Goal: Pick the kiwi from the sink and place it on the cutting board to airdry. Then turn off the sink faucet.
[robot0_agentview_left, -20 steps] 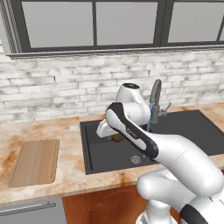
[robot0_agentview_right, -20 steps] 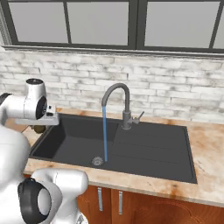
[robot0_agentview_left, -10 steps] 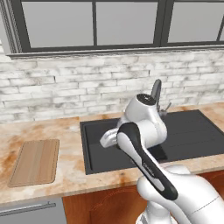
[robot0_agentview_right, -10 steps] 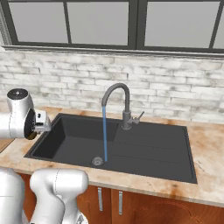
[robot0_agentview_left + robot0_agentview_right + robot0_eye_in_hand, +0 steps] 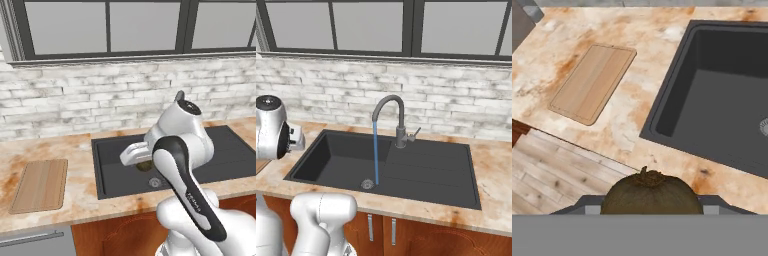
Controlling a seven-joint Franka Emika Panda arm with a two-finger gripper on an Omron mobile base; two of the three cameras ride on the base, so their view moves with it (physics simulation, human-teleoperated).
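since the earlier pictures the arm had swung its hand up and away from the faucet side, drawing it back toward the base over the front of the sink (image 5: 406, 165), while the counter, basin and window kept their places, so the base had not driven

the gripper (image 5: 646, 207) was clenched on the kiwi (image 5: 651, 194), whose brown top and stem nub sat between the fingers at the bottom of the hand view; in the left base view a sliver of the kiwi (image 5: 145, 165) peeked out under the gripper (image 5: 140, 159), above the basin and clear of its floor

by my judgement the step in hand was the carry: the fruit was out of the sink but not yet on the cutting board (image 5: 40, 184). the next move called for travel to the left over the counter (image 5: 75, 150), then a lowering onto the bare wood and a release gentle enough that the oval fruit did not roll off. only after that came the faucet (image 5: 393, 120), whose water (image 5: 376, 155) ran as a thin blue line to the drain (image 5: 367, 184)

the right base view showed the spout, its small side lever and the stream, all hidden behind the arm in the left base view. the hand view gave the cutting board (image 5: 592, 82) lying well apart from the sink (image 5: 677, 100) rim, with bare counter between
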